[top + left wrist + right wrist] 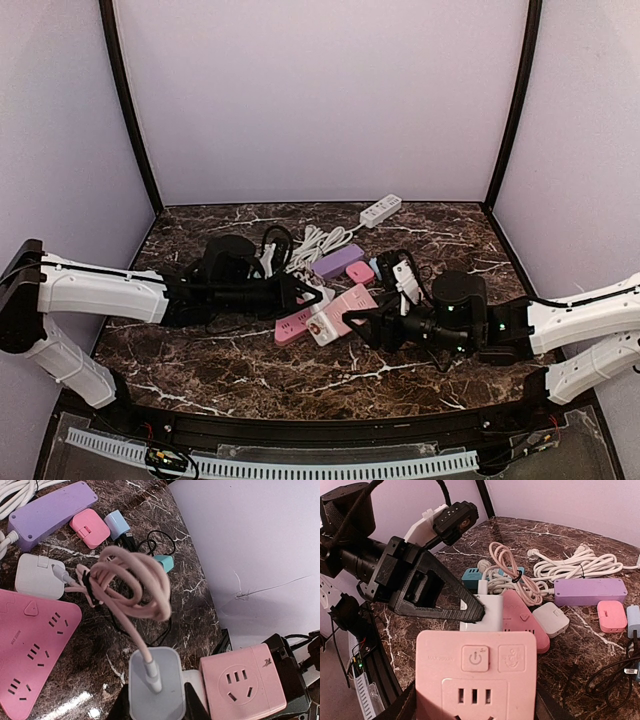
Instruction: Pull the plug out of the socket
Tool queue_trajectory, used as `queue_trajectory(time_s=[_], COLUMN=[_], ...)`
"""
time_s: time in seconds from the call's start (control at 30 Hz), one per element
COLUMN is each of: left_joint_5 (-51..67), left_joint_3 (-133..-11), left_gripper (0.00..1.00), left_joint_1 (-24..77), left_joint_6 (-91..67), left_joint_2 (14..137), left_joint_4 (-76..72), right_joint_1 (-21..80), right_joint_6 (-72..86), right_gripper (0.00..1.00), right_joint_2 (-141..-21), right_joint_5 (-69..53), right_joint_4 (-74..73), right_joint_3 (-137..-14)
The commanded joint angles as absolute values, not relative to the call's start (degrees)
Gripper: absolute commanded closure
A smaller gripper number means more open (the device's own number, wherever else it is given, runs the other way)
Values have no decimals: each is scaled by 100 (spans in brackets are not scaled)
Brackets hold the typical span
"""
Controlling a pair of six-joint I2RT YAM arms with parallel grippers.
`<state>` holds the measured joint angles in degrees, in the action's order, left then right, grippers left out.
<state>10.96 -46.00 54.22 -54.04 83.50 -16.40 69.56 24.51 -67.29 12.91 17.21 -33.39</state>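
- Left wrist view: the white plug (155, 685) sits between the fingers of the left gripper (156, 707), which look pinched onto its two sides. Its looped pink cable (145, 587) rises from its top face. Just beside it, touching through a short white neck, is the pink socket (242, 680). By my reading the plug is not yet out.
- Right wrist view: the right gripper (475, 710) is clamped on the pink socket, one finger at each lower corner. The white plug stands directly behind the socket with no gap showing, and a black finger of the left gripper lies across it. So both grips seem made, and the pull itself is what remains: the two arms have to draw apart along the pins.
- Top external view: the arms meet over the middle of a dark marble table (200, 370) with white veins. Spare power strips and a coiled white cord (315, 240) lie around them. Plain lilac walls (320, 100) with black corner posts (130, 110) enclose the space.
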Motion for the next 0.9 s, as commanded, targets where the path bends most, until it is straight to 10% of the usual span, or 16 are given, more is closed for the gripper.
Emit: queue_trajectory(time_s=[0.0, 0.87], left_joint_5=[1407, 2030], left_joint_3=[-4783, -4474], left_gripper=[99, 99], left_joint_1=[5397, 5098], left_joint_6=[-5115, -5024], left_joint_2=[8297, 8211], left_joint_4=[-1617, -1878], right_joint_1=[6994, 7002], right_joint_6=[2482, 3433], right_gripper=[100, 100], right_joint_2=[-6545, -6072], right_joint_5=[1184, 2374], right_joint_4=[2331, 1291], right_joint_3=[-3368, -3466])
